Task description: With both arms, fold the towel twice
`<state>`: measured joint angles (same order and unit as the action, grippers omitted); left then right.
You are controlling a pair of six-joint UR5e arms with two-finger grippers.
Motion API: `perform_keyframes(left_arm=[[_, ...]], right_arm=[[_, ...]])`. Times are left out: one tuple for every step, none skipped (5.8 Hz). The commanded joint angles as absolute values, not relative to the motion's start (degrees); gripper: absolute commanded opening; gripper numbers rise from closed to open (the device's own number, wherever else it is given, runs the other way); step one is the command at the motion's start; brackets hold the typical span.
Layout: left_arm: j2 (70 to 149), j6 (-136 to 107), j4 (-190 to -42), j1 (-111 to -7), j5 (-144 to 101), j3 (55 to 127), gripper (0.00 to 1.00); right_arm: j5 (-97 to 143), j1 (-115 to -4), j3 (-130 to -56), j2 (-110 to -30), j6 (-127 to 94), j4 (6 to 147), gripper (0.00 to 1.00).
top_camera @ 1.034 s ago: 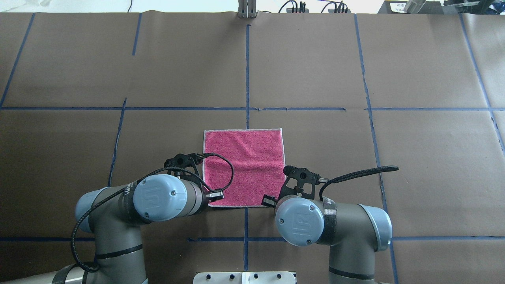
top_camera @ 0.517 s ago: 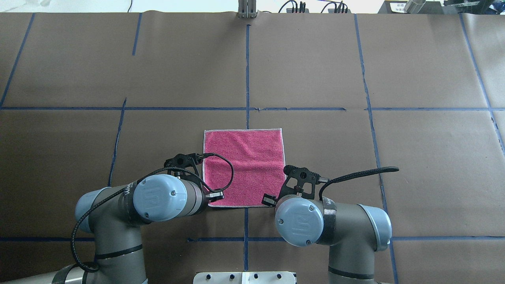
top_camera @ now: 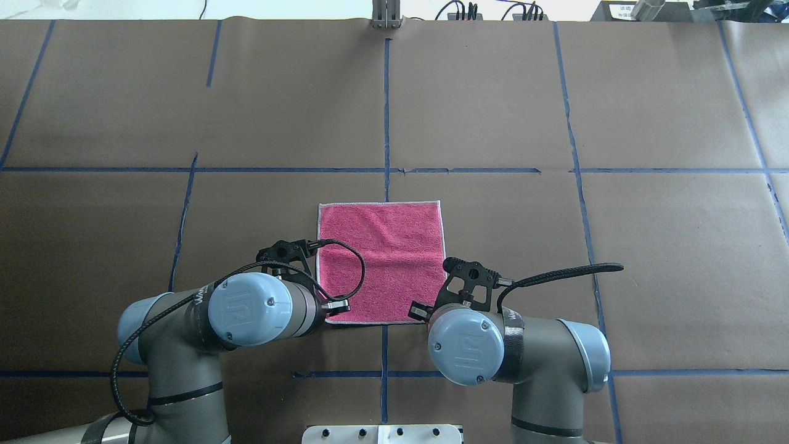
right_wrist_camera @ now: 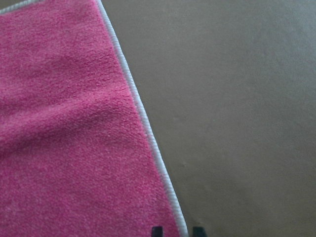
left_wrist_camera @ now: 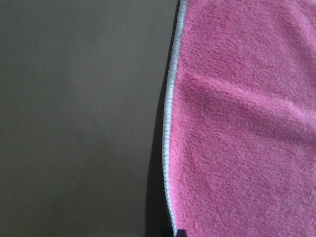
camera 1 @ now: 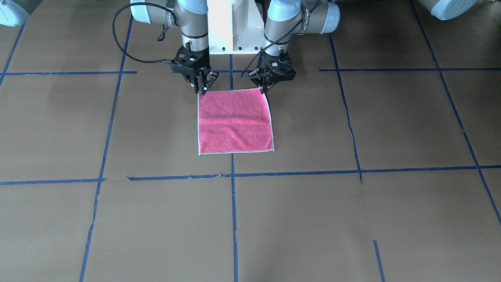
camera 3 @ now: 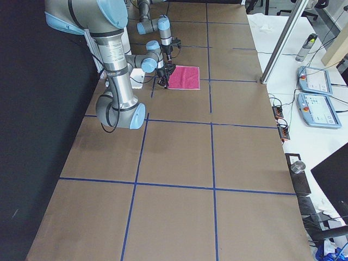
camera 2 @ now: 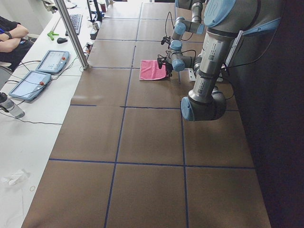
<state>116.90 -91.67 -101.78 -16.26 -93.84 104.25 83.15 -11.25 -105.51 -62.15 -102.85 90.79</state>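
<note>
Closest to the base, both arms are parked at the towel's near edge. Seen from overhead, the left gripper point(camera 1: 263, 91) is set at the 7 o'clock corner and the right gripper point(camera 1: 201, 89) at the 5 o'clock corner.

In the right wrist view, two dark fingertips point(right_wrist_camera: 157, 230) are seen narrowly apart with the stitched border between them. Whether it's actually pinched can't be told. On the left, only a sliver of fingertip point(left_wrist_camera: 180, 232) is shown at the hem, so that one can't be told either.

Further out, the towel point(top_camera: 382, 259) is laid flat, pink face up, at 12 o'clock from the base on the brown-papered table point(top_camera: 493, 123). A soft ridge runs across its middle, and no fold looks done yet.

What could go wrong:
- If only the thin border gets caught, it could be pulled out on the lift.
- If one corner is held and the other missed, the fold would be dragged skewed.
- The paper underneath could get nipped too.
</note>
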Motion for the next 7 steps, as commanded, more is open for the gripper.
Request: perform_keyframes(left_arm=[[116.89, -91.67, -101.78, -16.26, -93.87, 104.24, 0.04], [116.98, -91.67, -101.78, -16.26, -93.87, 104.24, 0.04], [117.07, -91.67, -101.78, -16.26, -93.87, 104.24, 0.04], [117.24, -91.58, -101.69, -16.26, -94.13, 104.93, 0.04], [116.99, -91.5, -99.25, -16.26, -94.74, 108.51, 0.04], [117.07, -91.49, -93.83, -16.43, -97.27, 113.42, 0.04], [117.24, -91.49, -89.52, -16.52, -98.43, 118.25, 0.04]], right_arm=[[83.06, -11.34, -105.56, -62.14, -103.01, 90.79, 0.16], [82.27, -11.34, -105.56, -62.14, -102.92, 90.79, 0.0], [82.27, -11.6, -105.82, -62.14, -102.4, 90.88, 0.0], [82.35, -11.95, -107.21, -62.14, -102.13, 91.31, 0.0], [82.79, -12.3, -110.88, -62.49, -102.04, 92.62, 0.0], [83.05, -12.22, -115.88, -62.14, -101.95, 98.29, 0.0], [83.4, -12.22, -121.67, -62.14, -101.95, 103.22, 0.0]])
